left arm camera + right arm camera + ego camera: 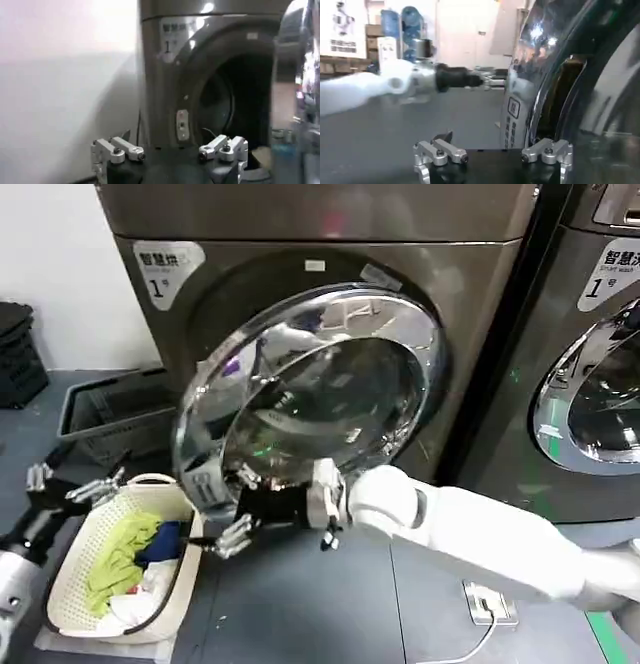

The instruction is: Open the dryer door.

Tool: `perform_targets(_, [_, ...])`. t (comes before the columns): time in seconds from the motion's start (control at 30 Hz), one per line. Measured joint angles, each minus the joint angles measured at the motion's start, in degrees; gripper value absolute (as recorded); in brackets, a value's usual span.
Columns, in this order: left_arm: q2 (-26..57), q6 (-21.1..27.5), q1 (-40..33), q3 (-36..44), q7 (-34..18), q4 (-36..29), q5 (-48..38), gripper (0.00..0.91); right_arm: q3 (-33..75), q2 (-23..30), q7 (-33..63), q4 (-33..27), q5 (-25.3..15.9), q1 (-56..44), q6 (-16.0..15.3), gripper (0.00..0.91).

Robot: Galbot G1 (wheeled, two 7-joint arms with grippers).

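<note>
My right gripper [238,506] sits at the 7 o'clock edge of the dryer door [320,399], fingers spread, nothing clamped. In the right wrist view the same gripper [492,152] has both fingers apart with the chrome rim [545,75] just beyond them, near one finger; I can't tell whether it touches. My left gripper [72,484] is parked at 9 o'clock of the head view, above the laundry basket [70,574], jaws also released; the left wrist view shows it [170,150] facing the drum opening [230,100].

Counts: two machines, two porthole doors, two grippers, two baskets, one large number label on each machine front.

The dryer door is swung out from the brown-grey dryer [300,244], standing ajar in front of the dark round opening, centre of the head view. Large and circular, wide mirror-chrome rim, dark glass bowl in the middle, reflections all over it. White sticker with print on the rim [512,112] at about 7 o'clock.

Second machine [590,334] at 3 o'clock is darker, its chrome-rimmed door [590,399] closed.

Laundry basket is cream plastic, perforated walls, oval, holding green, blue and white cloth. Behind it a grey slatted crate [115,414], rectangular. Floor is dark and matte; a white cable with a small box [488,604] lies at 5 o'clock.
</note>
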Motion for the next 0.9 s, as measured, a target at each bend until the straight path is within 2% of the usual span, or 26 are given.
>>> perform_targets(0.17, [5.25, -3.95, -1.79, 2.55, 5.07, 4.04, 1.70, 0.907, 1.35, -3.39, -1.76, 2.98, 0.17, -1.72, 0.01, 0.907])
perform_targets(0.4, [14.09, -4.22, -6.56, 8.59, 7.66, 9.28, 2.57, 0.907, 4.79, -8.28, -6.03, 6.66, -0.31, -6.04, 0.01, 0.907])
perform_targets(0.6, [21.08, -6.76, -11.02, 14.31, 11.09, 13.14, 3.17, 0.907, 9.65, -12.31, -8.63, 10.22, -1.96, -11.83, 0.15, 0.907])
perform_targets(0.9, [26.14, -11.69, -17.84, 24.07, 15.98, 13.45, 6.08, 0.907, 20.62, -17.52, -9.90, 15.66, -3.13, -23.34, 0.51, 0.907])
